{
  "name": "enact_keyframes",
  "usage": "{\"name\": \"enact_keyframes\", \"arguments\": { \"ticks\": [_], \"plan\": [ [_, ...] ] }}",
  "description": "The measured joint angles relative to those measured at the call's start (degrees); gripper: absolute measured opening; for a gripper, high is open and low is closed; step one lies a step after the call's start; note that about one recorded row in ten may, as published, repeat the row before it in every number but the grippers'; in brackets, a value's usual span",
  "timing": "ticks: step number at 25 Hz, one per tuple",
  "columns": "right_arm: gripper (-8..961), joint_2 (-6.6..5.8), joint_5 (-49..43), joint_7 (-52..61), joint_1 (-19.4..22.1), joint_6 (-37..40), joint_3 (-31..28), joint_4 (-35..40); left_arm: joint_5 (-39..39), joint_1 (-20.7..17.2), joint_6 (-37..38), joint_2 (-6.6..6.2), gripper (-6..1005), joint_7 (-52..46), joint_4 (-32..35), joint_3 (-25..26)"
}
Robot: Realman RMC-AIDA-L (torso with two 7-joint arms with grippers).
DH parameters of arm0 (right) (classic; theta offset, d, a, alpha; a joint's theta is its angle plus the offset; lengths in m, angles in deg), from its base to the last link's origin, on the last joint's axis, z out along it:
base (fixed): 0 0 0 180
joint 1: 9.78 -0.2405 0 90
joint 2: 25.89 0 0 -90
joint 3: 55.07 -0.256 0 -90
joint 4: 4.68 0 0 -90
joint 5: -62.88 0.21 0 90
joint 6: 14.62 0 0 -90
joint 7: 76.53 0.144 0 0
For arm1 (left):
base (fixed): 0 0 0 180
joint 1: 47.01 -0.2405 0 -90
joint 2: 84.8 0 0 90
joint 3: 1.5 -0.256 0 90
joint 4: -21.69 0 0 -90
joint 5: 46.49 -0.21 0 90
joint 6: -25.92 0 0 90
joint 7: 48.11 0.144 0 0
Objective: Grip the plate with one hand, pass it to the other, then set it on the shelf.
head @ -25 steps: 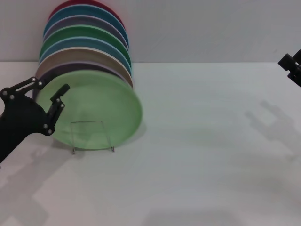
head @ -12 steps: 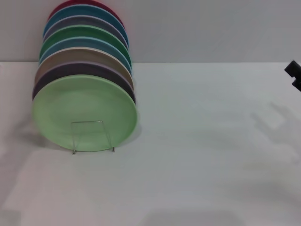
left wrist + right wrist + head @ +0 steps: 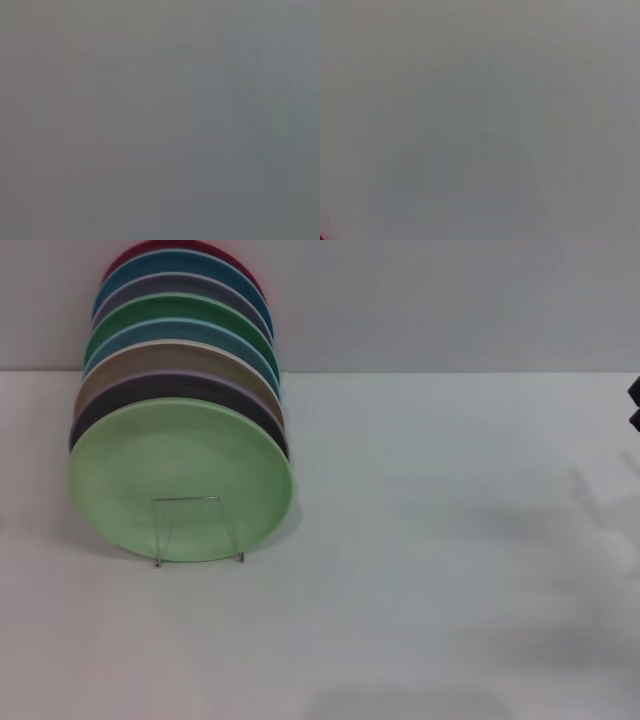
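White worktop (image 3: 430, 570), plate racked, job looks done.
Right gripper (image 3: 635, 405) barely peeks in, well apart from the shelf (image 3: 196, 532), can't tell if it's spread or pressed together; left gripper is out of sight. The plate (image 3: 180, 465) stands tilted on that shelf, fronting the row of coloured plates (image 3: 180, 335). Looks like setting-down is complete, so nothing more than parking the arms.

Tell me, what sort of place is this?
Probably a lab test bench, not a kitchen: a bare white table against a plain wall, one row of coloured plates standing on edge, the mint-green plate propped in a wire shelf.
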State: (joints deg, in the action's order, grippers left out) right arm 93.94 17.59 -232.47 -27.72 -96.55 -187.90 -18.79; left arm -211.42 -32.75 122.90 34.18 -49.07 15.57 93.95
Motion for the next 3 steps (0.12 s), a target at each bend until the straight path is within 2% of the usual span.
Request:
{"name": "enact_keyframes", "arguments": {
  "ticks": [2, 3],
  "plan": [
    [790, 0.00, 0.44, -0.60, -0.30, 0.11, -0.01, 0.39, -0.03, -0.05, -0.08, 0.03, 784, -0.04, 0.28, -0.12],
    [790, 0.00, 0.44, -0.60, -0.30, 0.11, -0.01, 0.39, -0.03, -0.05, -0.08, 0.03, 784, -0.04, 0.28, -0.12]
  ]
}}
